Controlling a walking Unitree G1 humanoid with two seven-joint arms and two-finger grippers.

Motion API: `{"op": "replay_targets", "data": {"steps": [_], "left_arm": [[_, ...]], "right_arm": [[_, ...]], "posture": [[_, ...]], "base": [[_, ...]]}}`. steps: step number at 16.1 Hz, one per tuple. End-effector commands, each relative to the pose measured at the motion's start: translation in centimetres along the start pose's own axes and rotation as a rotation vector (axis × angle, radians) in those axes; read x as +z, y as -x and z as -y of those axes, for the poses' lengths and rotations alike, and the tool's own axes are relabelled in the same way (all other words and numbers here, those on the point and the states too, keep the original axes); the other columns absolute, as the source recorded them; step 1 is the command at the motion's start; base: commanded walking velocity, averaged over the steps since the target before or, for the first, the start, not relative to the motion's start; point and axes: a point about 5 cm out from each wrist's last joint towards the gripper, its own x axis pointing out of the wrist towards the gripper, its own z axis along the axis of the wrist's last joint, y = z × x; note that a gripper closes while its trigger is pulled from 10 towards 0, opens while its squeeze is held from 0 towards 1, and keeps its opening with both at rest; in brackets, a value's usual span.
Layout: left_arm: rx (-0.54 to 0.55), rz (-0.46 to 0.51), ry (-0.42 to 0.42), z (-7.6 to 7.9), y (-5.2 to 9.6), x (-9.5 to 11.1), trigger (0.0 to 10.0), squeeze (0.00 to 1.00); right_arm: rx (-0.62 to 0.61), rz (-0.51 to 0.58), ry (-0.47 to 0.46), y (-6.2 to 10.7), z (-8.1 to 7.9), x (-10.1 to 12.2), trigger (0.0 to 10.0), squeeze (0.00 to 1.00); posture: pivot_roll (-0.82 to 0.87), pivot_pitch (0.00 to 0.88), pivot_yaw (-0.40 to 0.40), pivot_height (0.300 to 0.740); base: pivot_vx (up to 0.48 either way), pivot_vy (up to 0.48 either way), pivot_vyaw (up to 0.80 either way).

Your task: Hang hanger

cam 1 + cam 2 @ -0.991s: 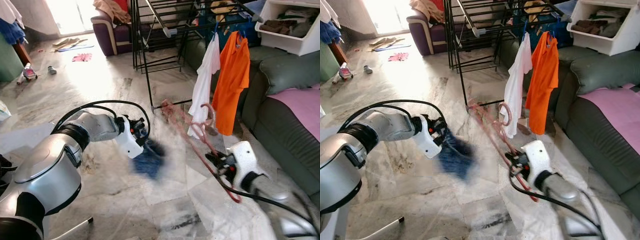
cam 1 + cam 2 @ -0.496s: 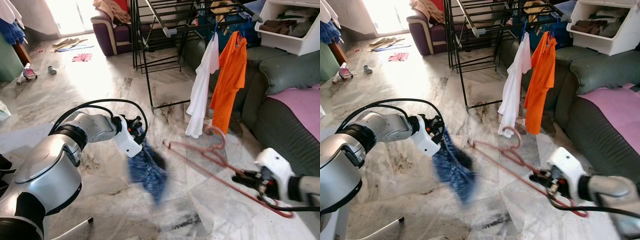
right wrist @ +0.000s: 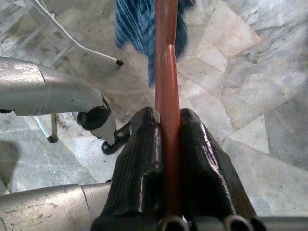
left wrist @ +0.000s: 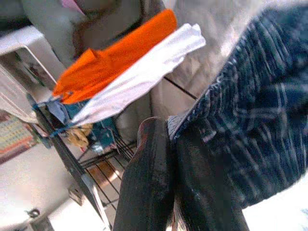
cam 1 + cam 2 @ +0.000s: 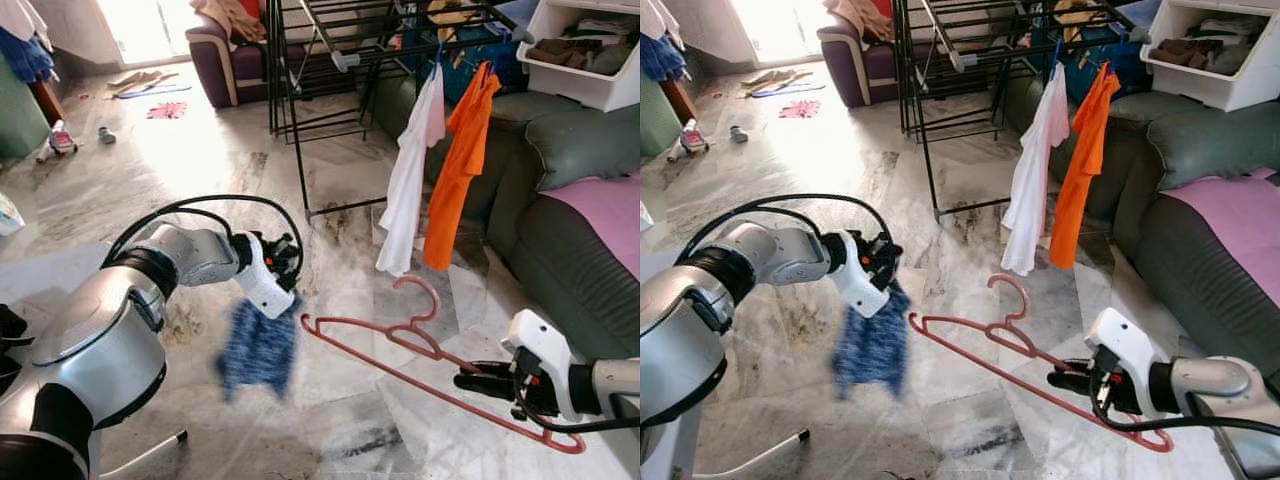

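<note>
Right claw (image 5: 1065, 380) clamped tight on the upper shoulder bar of the red hanger (image 5: 1015, 340), at about 4 o'clock in the head view. In the right wrist view both black fingers (image 3: 142, 163) press against the red bar with no gap. Hanger held above the marble floor (image 5: 200, 180), tilted, hook up, far tip pointing toward 9 o'clock, ending near the blue cloth.

Left claw (image 5: 283, 300) closed on the blue plaid cloth (image 5: 258, 348), roughly centre-left at 8 o'clock. Cloth hangs down from the fingers, blurred, off the floor. Left wrist view: fingers (image 4: 149, 178) pinched together with the cloth edge caught between them.

Black drying rack (image 5: 330, 60) at 12 o'clock. White shirt (image 5: 410, 180) and orange shirt (image 5: 458, 170) hang from its front edge at 1 o'clock, side by side, touching. Green sofa (image 5: 570, 180) at 3 o'clock with a pink cover (image 5: 610, 210) on the seat. White bin (image 5: 585, 50) of clothes on the sofa back at 2 o'clock. Purple armchair (image 5: 225, 55) at 11 o'clock. Loose items on the floor at 10 o'clock.
</note>
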Motion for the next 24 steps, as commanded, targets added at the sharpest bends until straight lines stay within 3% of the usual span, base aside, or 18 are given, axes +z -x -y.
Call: {"op": "replay_targets", "data": {"steps": [1,5,7,9,11,14,16,18,22,24], "left_arm": [[-0.013,0.013,-0.040,-0.3,0.5,-0.4,10.0,0.00],[-0.087,-0.013,-0.002,2.2,0.9,-0.3,10.0,0.00],[-0.089,-0.004,-0.002,2.7,1.0,-0.1,10.0,0.00],[-0.088,-0.002,-0.010,2.6,1.0,-0.1,10.0,0.00],[-0.064,-0.045,0.039,2.2,0.9,-0.5,10.0,0.00],[-0.022,-0.095,0.102,1.6,0.8,-1.0,10.0,0.00],[0.019,-0.079,0.085,1.0,0.8,-0.9,10.0,0.00],[-0.003,-0.066,0.067,1.3,1.0,-0.9,10.0,0.00],[-0.013,-0.041,0.070,1.8,1.2,-0.7,10.0,0.00],[0.050,0.010,0.077,0.7,0.8,-0.2,10.0,0.00]], "right_arm": [[0.007,0.007,0.036,0.5,0.3,0.8,10.0,0.00],[-0.033,-0.081,0.122,3.0,1.5,1.2,10.0,0.00],[-0.022,-0.081,0.128,3.9,1.4,1.8,10.0,0.00],[-0.006,-0.063,0.134,4.4,1.3,2.4,10.0,0.00],[0.071,0.044,0.097,4.2,0.3,3.9,10.0,0.00],[0.125,0.098,0.043,3.8,-0.3,3.7,10.0,0.00],[0.018,0.045,0.054,3.8,0.8,2.2,10.0,0.00],[-0.078,0.047,0.062,4.6,1.7,2.0,10.0,0.00],[-0.139,0.019,0.052,5.5,2.4,1.5,10.0,0.00],[-0.102,0.044,0.039,4.7,1.9,1.6,10.0,0.00]], "posture": [[-0.05,0.000,0.036,0.740],[-0.07,0.000,0.040,0.740],[-0.07,0.000,0.041,0.740],[-0.07,0.000,0.042,0.740],[-0.07,0.000,0.044,0.740],[-0.07,0.000,0.045,0.740],[-0.07,0.000,0.048,0.740],[-0.06,0.000,0.050,0.740],[-0.06,0.000,0.053,0.740],[-0.06,0.000,0.050,0.740]], "base": [[0.000,0.000,0.00],[0.000,0.000,0.00],[0.000,0.000,0.00],[0.000,0.000,0.00],[0.000,0.000,0.00],[0.000,0.000,0.00],[0.000,0.000,0.00],[0.000,0.000,0.00],[0.000,0.000,0.00],[0.000,0.000,0.00]]}}
